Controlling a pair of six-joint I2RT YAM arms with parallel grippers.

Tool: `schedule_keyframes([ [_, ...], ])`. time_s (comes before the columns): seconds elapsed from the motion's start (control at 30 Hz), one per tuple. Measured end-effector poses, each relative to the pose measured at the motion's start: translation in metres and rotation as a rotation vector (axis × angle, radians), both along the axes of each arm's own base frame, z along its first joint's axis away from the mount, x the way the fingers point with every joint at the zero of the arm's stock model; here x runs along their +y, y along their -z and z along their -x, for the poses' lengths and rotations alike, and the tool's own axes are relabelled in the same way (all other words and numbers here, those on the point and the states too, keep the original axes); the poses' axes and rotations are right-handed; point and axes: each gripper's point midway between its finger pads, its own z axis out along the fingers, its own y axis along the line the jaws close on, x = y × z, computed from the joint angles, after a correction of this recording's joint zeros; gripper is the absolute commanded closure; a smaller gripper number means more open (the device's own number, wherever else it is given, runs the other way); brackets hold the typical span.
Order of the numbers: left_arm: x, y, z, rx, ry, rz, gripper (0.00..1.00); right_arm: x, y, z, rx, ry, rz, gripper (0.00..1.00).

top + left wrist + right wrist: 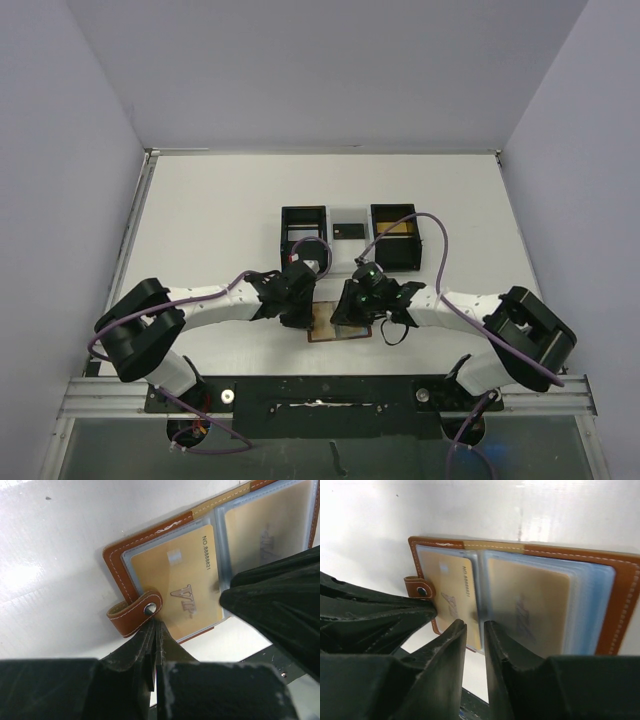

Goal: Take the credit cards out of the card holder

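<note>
Pincers first: the left pincer is squeezed fully closed, fingers flat together, with its tips right up against the snap tab of the card holder. Can't tell if it's got a bit of the tab pinched or is just touching it. The right pincer has a narrow slit between its fingers and sits over the holder's near edge beside the centre fold. No idea from these shots whether a sleeve or card edge is caught in there.

The card holder lies opened flat on the white table, near side, between the two arms and well apart from the three-compartment tray further back. The overhead view barely shows it, since both pincers cover most of it. Wrist cams are way better: two gold credit cards sit in clear sleeves, one per page, the left one printed "VIP" plus a number. Only the overhead shows the tray, with a small black card in the middle slot and a gold item in the right one.
</note>
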Motion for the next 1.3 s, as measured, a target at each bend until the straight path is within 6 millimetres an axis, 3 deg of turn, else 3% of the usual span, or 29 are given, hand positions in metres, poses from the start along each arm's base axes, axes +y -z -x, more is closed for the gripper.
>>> schedule_keyframes([
  [0.23, -0.002, 0.000, 0.000, -0.004, 0.008, 0.002, 1.00, 0.017, 0.004, -0.003, 0.003, -0.031, 0.060, 0.76],
  [0.47, -0.002, 0.000, 0.000, -0.005, 0.012, 0.000, 1.00, 0.014, 0.008, -0.003, -0.010, -0.027, 0.072, 1.00],
  [0.97, -0.002, 0.000, -0.001, -0.012, 0.025, -0.018, 1.00, -0.003, -0.006, -0.006, -0.039, 0.005, 0.007, 1.00],
  [1.3, -0.002, 0.000, -0.001, -0.013, 0.029, -0.020, 1.00, -0.017, 0.000, -0.006, -0.014, -0.004, -0.015, 1.00],
])
